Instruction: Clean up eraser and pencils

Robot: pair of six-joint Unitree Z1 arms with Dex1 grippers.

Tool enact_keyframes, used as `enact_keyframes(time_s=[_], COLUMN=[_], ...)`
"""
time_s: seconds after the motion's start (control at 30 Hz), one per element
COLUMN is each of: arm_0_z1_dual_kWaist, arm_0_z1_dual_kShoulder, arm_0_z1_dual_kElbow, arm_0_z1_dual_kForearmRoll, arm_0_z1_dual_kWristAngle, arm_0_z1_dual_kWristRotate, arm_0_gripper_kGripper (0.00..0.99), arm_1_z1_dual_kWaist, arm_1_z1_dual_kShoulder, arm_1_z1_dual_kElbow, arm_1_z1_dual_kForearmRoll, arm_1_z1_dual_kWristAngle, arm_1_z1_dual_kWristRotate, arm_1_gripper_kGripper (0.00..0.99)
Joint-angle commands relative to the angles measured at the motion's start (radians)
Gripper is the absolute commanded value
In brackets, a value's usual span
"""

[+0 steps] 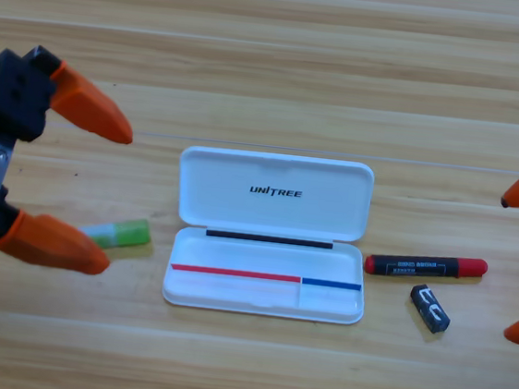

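Observation:
A white case (269, 235) lies open in the middle of the table, lid folded back. Left of it lies the light green pencil (118, 234), its whitish end partly hidden behind the lower jaw of my left gripper (111, 197). That gripper is open, its two orange jaws spread wide, one above and one just over the pencil's left end. Right of the case lies the red pencil (426, 266) with its black band. Just below it sits the small black eraser (429, 308). My right gripper (517, 263) waits at the right edge, open, only its jaw tips showing.
The wooden table (283, 58) stretches bare behind the case and along the front edge. The case's lower tray (231, 291) holds nothing.

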Motion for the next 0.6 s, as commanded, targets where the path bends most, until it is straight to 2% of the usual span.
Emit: enact_keyframes(time_s=[0.03, 0.2, 0.3, 0.4, 0.53, 0.6], arm_0_z1_dual_kWaist=[-0.023, -0.023, -0.023, -0.023, -0.02, -0.002], arm_0_z1_dual_kShoulder=[0.013, 0.025, 0.029, 0.042, 0.12, 0.155], arm_0_z1_dual_kElbow=[0.005, 0.015, 0.019, -0.001, -0.144, -0.192], arm_0_z1_dual_kForearmRoll=[0.009, 0.009, 0.014, 0.031, 0.156, 0.189], arm_0_z1_dual_kWristAngle=[0.008, 0.017, 0.034, 0.13, 0.253, 0.354], arm_0_z1_dual_kWristRotate=[-0.002, 0.004, 0.014, 0.038, 0.092, 0.119], arm_0_gripper_kGripper=[0.99, 0.99, 0.99, 0.99, 0.99, 0.99], arm_1_z1_dual_kWaist=[0.032, 0.032, 0.032, 0.029, 0.024, 0.024], arm_1_z1_dual_kShoulder=[0.031, 0.022, 0.003, -0.01, -0.012, 0.036], arm_1_z1_dual_kElbow=[0.018, 0.018, 0.021, 0.025, 0.022, 0.001], arm_1_z1_dual_kForearmRoll=[-0.016, -0.016, -0.016, -0.012, 0.041, 0.093], arm_1_z1_dual_kWristAngle=[0.02, 0.019, -0.012, -0.127, -0.308, -0.38], arm_1_z1_dual_kWristRotate=[0.006, 0.017, 0.046, 0.092, 0.166, 0.23], arm_1_gripper_kGripper=[0.986, 0.986, 0.988, 0.989, 0.988, 0.986])
